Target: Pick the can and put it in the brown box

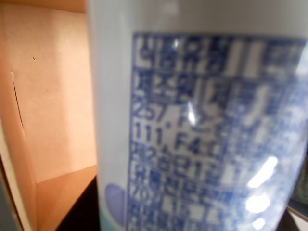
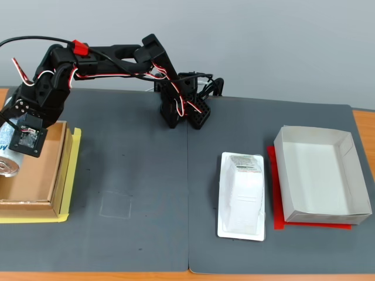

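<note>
So we've got the can (image 2: 10, 157) pinched in the tool (image 2: 17, 143), hanging over the brown box (image 2: 35, 181) at the desk's left edge in the fixed view. It's lying roughly sideways, silver end pointing toward the desk's front edge, and we can't tell whether it's touching the box floor or riding just above it. In the wrist view the can (image 1: 202, 125) fills nearly everything, blue lettering right up against the lens, with the cardboard wall (image 1: 53, 96) off to the left.

What we'd worry about: if the tool lets go while the can is above the floor, a round can on its side could roll, bump the wall, or bounce. The box is fairly deep, so there are walls to stop it. Also the can sits toward the box's left side, partly out of frame, so we can't confirm it clears that wall. The white tray package (image 2: 241, 195) and the white paper box (image 2: 321, 172) are well apart near the right edge, no trouble there.
</note>
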Controlling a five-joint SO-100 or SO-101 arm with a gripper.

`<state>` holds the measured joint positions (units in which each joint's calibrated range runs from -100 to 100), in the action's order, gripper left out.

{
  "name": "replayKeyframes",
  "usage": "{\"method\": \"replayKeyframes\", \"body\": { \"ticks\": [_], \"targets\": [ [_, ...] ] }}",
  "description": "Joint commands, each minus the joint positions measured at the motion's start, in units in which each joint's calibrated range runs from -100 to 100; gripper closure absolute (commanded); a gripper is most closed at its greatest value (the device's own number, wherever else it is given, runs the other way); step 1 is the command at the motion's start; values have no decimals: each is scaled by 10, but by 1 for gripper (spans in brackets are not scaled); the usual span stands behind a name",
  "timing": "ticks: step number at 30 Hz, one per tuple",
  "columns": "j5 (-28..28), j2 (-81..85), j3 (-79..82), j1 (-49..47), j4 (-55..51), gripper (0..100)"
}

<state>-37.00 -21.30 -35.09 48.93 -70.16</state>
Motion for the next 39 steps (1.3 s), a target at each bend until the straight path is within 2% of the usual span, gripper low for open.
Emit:
{"method": "replayKeyframes", "body": {
  "ticks": [1,15,22,37,39],
  "targets": [
    [-4,-16,-46,5,10,88],
    [-4,-68,-64,5,9,87],
    [22,-66,-62,5,2,70],
    [19,-64,-61,5,2,71],
    [19,-64,-60,5,2,74]
  ]
}}
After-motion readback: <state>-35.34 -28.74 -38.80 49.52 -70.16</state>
